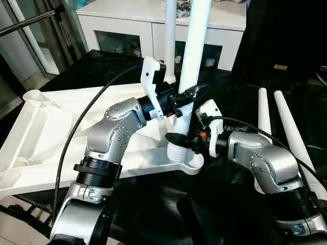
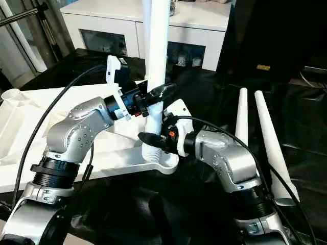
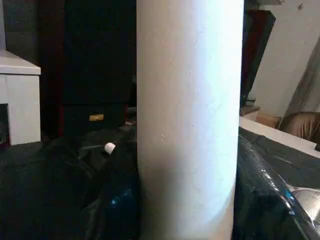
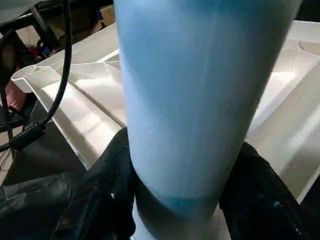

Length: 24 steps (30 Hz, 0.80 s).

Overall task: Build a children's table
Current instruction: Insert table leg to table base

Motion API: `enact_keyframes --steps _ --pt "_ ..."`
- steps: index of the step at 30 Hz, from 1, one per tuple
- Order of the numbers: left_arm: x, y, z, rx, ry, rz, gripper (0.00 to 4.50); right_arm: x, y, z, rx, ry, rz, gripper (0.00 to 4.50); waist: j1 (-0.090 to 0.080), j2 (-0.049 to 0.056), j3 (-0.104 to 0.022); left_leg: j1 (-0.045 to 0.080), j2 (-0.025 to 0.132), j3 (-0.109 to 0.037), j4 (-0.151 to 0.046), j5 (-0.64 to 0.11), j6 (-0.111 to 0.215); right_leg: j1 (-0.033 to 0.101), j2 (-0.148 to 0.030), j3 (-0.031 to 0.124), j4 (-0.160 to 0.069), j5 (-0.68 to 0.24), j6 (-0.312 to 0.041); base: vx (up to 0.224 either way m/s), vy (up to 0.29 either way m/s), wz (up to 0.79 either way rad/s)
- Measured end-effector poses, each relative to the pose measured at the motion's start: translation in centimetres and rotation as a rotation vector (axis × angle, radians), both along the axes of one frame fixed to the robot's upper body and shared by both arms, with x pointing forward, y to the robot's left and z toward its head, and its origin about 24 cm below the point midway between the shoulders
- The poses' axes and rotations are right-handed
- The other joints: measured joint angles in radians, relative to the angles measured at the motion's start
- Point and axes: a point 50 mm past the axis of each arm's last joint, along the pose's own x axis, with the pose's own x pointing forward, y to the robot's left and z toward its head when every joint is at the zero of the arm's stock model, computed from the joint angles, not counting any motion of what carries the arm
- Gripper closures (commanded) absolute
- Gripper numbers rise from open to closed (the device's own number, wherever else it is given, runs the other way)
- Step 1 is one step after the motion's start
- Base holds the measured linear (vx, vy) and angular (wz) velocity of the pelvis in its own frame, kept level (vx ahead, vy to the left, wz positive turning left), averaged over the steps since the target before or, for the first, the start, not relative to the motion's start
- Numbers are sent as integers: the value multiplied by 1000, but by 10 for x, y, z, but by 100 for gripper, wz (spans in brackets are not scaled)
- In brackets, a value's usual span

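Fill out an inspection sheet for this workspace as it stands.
Surface: black sheet under the work.
Job's things: tabletop lies underside up; one leg stands in its near corner socket, another leg stands behind it, two spare legs lie at the right.
Clutter: nothing seen.
End effectors: left end effector grips the standing leg higher up; right end effector grips it near the threaded base.
Cables: black cable loops over the left arm.
Surroundings: white cabinet behind.

Upright leg (image 1: pixel 193 56) blocks near socket (image 1: pixel 186 162); far socket (image 1: pixel 33 95) blocked by the other upright leg.
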Motion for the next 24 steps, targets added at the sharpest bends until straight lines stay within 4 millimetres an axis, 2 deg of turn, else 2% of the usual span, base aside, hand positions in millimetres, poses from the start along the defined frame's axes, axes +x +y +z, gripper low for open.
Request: enact_keyframes --steps 2,3,6,7,15,24 --pt "0 0 0 -1 0 0 270 0 0 0 -1 -2 0 263 0 0 0 0 0 0 0 0 0 0 0 0 0 0 0 0 0 0" --pt "0 0 0 -1 1 0 270 0 0 0 -5 -7 2 207 0 0 0 0 0 0 0 0 0 0 0 0 0 0 0 0 0 0" --pt "0 0 0 -3 2 -1 270 -1 -1 -1 -12 -4 11 193 0 0 0 0 0 0 0 0 0 0 0 0 0 0 0 0 0 0" --pt "0 0 0 -4 0 -1 270 -2 0 -4 -15 10 13 174 0 0 0 0 0 0 0 0 0 0 0 0 1 0 0 0 0 0" --pt "-1 0 2 -7 -11 -7 270 -4 1 -10 -34 25 -7 161 1 0 0 0 0 0 2 0 0 0 0 0 3 0 0 0 0 0" --pt "-2 1 3 -5 -17 -15 270 -2 3 -5 18 19 -14 161 1 0 0 1 0 -1 3 1 -1 0 0 0 5 0 0 0 0 0"
